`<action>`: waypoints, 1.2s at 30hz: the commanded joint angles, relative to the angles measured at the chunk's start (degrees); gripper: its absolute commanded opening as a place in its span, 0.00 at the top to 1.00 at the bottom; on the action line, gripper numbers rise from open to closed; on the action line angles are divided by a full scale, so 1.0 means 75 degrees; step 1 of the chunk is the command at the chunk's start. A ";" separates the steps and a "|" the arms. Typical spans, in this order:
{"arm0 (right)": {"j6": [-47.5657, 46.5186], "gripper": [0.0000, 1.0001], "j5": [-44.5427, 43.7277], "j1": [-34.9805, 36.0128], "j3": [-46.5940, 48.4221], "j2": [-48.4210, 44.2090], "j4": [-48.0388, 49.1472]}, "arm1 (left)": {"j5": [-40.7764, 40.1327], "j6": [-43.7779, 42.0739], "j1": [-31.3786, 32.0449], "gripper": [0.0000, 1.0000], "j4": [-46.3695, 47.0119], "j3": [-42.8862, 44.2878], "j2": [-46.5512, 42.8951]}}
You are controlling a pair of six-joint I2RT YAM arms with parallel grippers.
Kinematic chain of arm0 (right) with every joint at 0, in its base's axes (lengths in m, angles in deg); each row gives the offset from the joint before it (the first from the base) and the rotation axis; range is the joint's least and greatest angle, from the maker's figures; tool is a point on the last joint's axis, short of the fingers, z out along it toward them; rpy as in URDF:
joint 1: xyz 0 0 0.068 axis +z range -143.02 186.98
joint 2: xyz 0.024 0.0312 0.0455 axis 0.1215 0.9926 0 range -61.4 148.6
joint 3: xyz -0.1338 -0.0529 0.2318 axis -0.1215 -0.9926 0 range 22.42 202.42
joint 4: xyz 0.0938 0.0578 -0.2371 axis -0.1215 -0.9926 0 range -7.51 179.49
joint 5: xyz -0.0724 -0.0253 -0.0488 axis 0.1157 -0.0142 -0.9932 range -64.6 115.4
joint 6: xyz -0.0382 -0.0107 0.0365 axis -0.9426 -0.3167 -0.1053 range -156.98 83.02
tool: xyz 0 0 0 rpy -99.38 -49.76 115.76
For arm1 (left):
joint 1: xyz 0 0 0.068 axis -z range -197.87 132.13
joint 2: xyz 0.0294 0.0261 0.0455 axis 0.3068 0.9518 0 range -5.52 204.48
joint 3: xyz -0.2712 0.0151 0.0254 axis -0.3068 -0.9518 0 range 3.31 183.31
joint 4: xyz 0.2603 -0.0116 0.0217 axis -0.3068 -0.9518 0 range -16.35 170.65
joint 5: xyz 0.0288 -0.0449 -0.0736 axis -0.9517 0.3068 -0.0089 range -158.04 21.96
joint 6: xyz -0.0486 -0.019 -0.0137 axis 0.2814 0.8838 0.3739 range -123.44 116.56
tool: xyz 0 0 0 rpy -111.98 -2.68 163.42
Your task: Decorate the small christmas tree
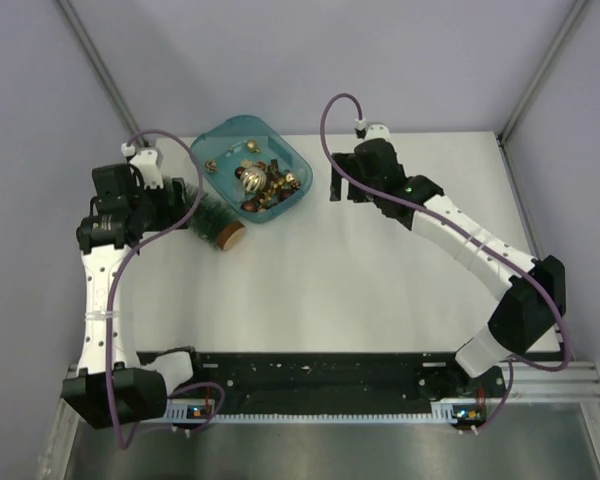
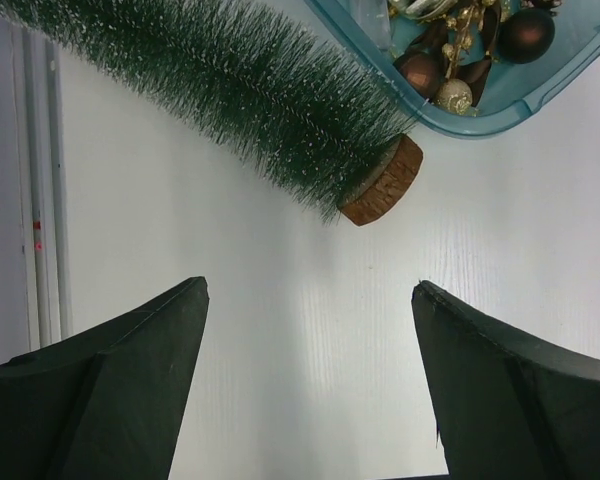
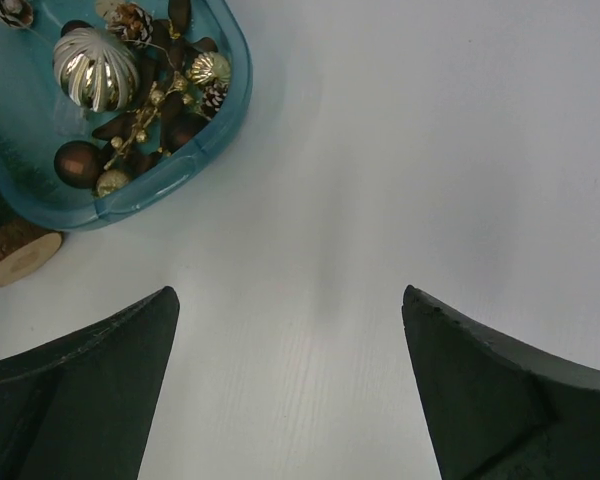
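Note:
The small christmas tree [image 1: 210, 217] lies on its side on the white table, its wooden disc base [image 1: 231, 235] pointing toward the near right. Its frosted bristles [image 2: 250, 90] cross the top of the left wrist view, and the disc [image 2: 385, 182] touches the teal tray [image 2: 570, 75]. My left gripper [image 1: 178, 208] hovers over the tree's tip end; its jaws [image 2: 312, 287] stand open over bare table. My right gripper [image 1: 338, 186] is just right of the tray [image 1: 220, 140], open [image 3: 289, 292] and holding nothing. The tree's disc [image 3: 15, 255] shows at the left edge of the right wrist view.
The tray [image 3: 185, 170] holds several ornaments: a silver ribbed ball [image 3: 95, 68], brown balls [image 2: 526, 32], gold beads and small pinecones. Grey walls close in the table on three sides. A black and aluminium rail [image 1: 330, 375] runs along the near edge between the arm bases.

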 commanded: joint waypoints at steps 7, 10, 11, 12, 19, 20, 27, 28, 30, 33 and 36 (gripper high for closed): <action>0.0538 0.10 -0.0324 0.0030 0.1248 0.1442 -0.0389 | 0.0238 0.0303 -0.0067 0.01 0.0684 -0.0330 0.0810; 0.0702 0.12 -0.0265 0.0077 0.1705 0.2063 -0.0389 | 0.0356 0.0350 -0.0044 0.01 0.0849 -0.0260 0.1209; 0.0726 0.12 -0.0265 0.0077 0.1869 0.2262 -0.0389 | 0.0356 0.0350 -0.0056 0.01 0.0884 -0.0190 0.1349; 0.0772 0.13 -0.0254 0.0100 0.2021 0.2497 -0.0389 | 0.0344 0.0350 -0.0044 0.01 0.0884 -0.0097 0.1525; 0.1089 0.16 -0.0207 0.0124 0.2925 0.3752 -0.0448 | 0.0566 0.0362 -0.0161 0.01 0.0884 -0.0013 0.1843; 0.1112 0.16 -0.0230 0.0136 0.2983 0.3822 -0.0436 | 0.0602 0.0373 -0.0196 0.01 0.0896 -0.0048 0.1831; 0.1194 0.16 -0.0183 0.0136 0.3662 0.4397 -0.0448 | 0.0590 0.0490 -0.0419 0.01 0.1048 -0.0072 0.2077; 0.1218 0.16 -0.0149 0.0136 0.3814 0.4502 -0.0448 | 0.0590 0.0514 -0.0442 0.01 0.1048 -0.0026 0.2147; 0.1288 0.16 -0.0136 0.0136 0.4108 0.4713 -0.0436 | 0.0614 0.0538 -0.0477 0.01 0.1048 0.0033 0.2264; 0.1405 0.17 -0.0276 0.0136 0.4564 0.5087 -0.0436 | 0.0637 0.0538 -0.0489 0.01 0.1048 0.0068 0.2370; 0.1499 0.20 -0.0324 0.0066 0.5104 0.5603 -0.0460 | 0.0556 0.0538 -0.0501 0.01 0.1083 0.0057 0.2405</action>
